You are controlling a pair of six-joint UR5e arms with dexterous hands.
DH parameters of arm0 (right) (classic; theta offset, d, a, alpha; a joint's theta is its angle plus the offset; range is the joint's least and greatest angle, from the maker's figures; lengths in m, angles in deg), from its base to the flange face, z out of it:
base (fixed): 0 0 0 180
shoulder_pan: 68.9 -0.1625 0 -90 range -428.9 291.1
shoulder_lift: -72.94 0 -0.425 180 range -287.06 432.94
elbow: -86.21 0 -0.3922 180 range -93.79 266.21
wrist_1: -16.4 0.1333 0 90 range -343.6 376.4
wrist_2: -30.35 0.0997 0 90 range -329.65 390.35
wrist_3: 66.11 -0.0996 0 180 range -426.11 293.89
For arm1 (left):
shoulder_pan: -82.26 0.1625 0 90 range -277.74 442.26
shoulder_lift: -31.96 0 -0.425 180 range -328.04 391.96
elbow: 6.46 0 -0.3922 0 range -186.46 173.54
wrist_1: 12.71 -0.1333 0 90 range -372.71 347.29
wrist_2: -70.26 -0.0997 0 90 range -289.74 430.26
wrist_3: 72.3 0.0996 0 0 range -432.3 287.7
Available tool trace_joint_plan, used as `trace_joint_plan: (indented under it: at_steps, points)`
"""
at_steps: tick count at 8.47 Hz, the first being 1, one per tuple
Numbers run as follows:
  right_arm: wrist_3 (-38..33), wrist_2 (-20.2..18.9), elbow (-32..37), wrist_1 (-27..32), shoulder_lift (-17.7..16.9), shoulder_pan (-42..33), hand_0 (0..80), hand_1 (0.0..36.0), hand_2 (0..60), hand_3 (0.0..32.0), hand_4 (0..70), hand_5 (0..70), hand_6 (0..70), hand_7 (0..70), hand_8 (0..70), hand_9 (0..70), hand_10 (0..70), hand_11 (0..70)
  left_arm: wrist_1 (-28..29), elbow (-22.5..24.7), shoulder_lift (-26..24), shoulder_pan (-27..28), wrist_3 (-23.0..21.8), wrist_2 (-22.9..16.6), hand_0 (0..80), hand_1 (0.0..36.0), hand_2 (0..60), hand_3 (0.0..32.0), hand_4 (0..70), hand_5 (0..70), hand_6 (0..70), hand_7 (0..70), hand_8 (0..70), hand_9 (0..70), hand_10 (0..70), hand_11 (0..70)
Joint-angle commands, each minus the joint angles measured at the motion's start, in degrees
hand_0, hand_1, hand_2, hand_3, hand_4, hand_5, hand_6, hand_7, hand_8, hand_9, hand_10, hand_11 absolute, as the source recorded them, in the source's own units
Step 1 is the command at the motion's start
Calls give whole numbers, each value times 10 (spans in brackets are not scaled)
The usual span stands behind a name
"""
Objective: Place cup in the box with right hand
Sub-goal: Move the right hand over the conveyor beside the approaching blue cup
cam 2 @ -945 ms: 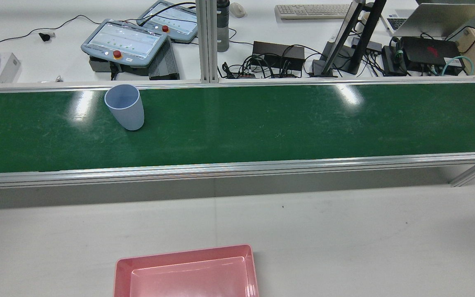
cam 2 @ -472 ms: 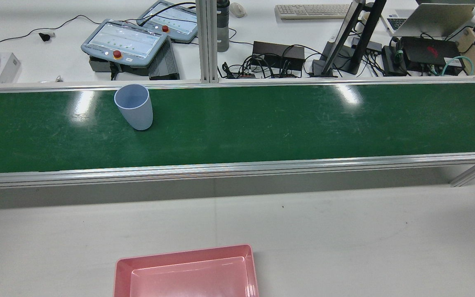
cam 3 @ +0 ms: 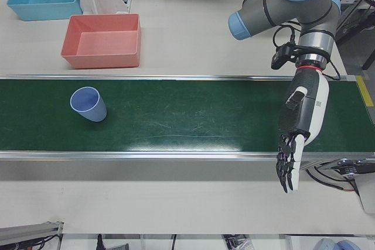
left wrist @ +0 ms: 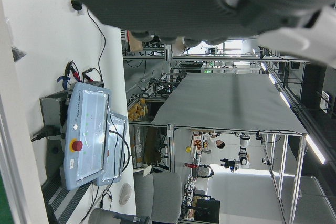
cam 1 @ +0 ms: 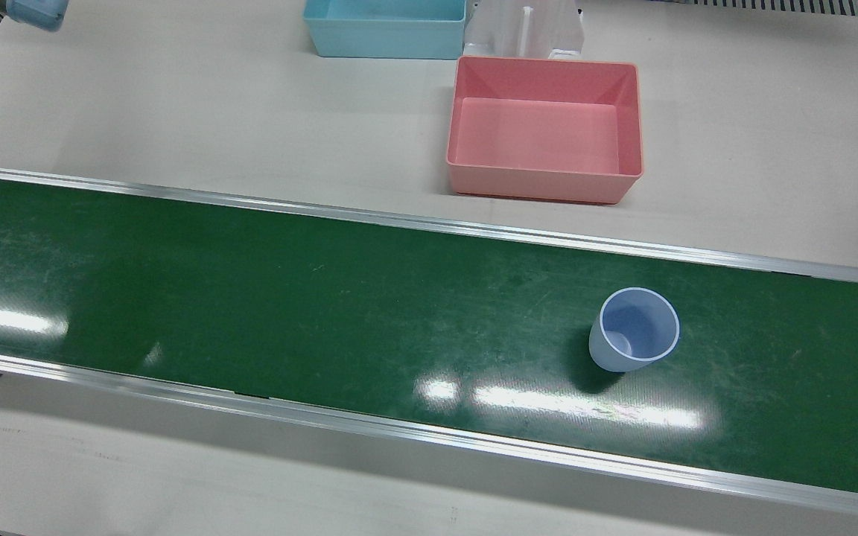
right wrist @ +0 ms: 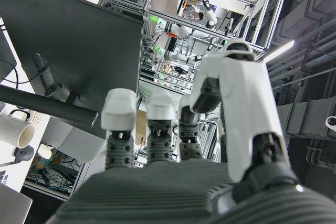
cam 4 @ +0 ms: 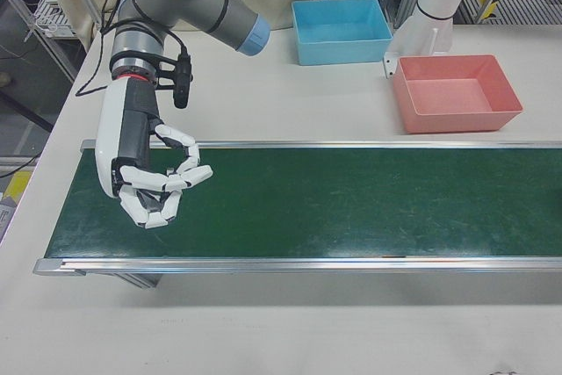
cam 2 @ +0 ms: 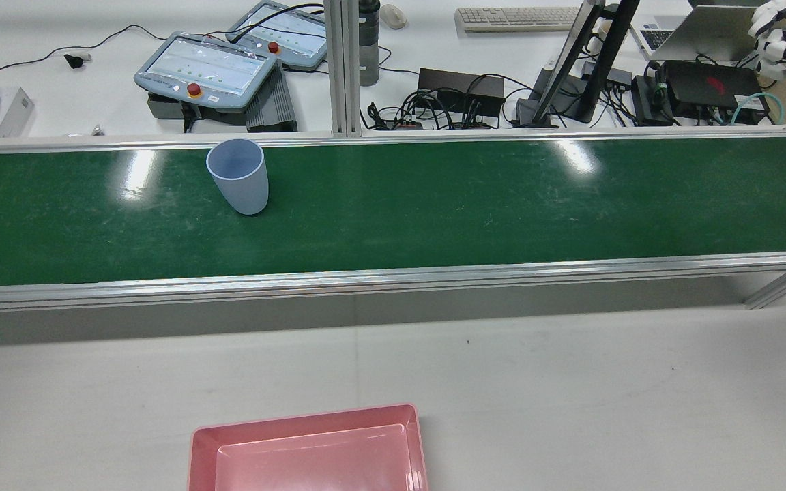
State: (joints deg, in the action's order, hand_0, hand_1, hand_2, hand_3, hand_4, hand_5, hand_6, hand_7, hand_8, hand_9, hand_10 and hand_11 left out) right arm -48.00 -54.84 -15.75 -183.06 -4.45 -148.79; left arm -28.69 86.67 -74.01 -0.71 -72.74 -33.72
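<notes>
A pale blue cup (cam 1: 634,330) (cam 2: 238,176) (cam 3: 88,104) stands upright on the green conveyor belt (cam 2: 447,198), mouth up and empty. The pink box (cam 1: 544,126) (cam 3: 102,40) (cam 4: 455,92) sits on the white table beside the belt, with nothing in it. My right hand (cam 4: 154,177) (cam 2: 778,34) hovers over the far end of the belt, well away from the cup, fingers loosely curled and holding nothing. My left hand (cam 3: 296,139) hangs over the belt's operator-side edge with straight fingers pointing nearly level, empty.
A light blue box (cam 1: 384,28) (cam 4: 342,31) stands next to the pink one by a white pedestal (cam 1: 524,30). Aluminium rails (cam 1: 429,223) border the belt. Beyond the belt lie teach pendants (cam 2: 205,68), cables and a monitor stand (cam 2: 570,88).
The cup has travelled along the belt, rightward in the rear view. My right hand has come into the rear view's top right corner, moving leftward.
</notes>
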Motion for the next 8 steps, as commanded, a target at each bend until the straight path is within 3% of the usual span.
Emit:
trace_joint_plan:
  at_steps: [1,2,3,4,5,6,7,8]
  points:
    - [-3,61,79,134,4,75,739,360,600,0,566,240,344,700,671,700,700,700,1,-1,0,0,0,0,0,0,0,0,0,0,0,0,0,0,0,0]
    - [-3,77,79,137,4,89,663,360,600,0,501,242,347,700,694,700,700,700,1,0,0,0,0,0,0,0,0,0,0,0,0,0,0,0,0,0]
    - [-3,96,78,132,4,96,715,360,600,0,571,243,349,700,700,700,700,700,1,-1,0,0,0,0,0,0,0,0,0,0,0,0,0,0,0,0]
    - [0,93,49,118,2,93,682,360,600,0,546,244,352,700,700,700,700,700,0,1,1,0,0,0,0,0,0,0,0,0,0,0,0,0,0,0]
    - [6,89,9,44,-2,88,635,360,600,0,494,244,353,700,700,700,700,700,1,0,0,0,0,0,0,0,0,0,0,0,0,0,0,0,0,0]
    - [10,93,11,28,-6,90,661,360,600,0,504,243,349,700,700,700,700,700,1,1,1,0,0,0,0,0,0,0,0,0,0,0,0,0,0,0]
    - [10,95,11,30,-20,98,722,360,600,0,571,244,346,700,674,700,700,700,0,1,1,0,0,0,0,0,0,0,0,0,0,0,0,0,0,0]
    - [10,96,10,30,-24,99,718,360,600,0,585,237,340,700,654,700,699,700,1,1,1,0,0,0,0,0,0,0,0,0,0,0,0,0,0,0]
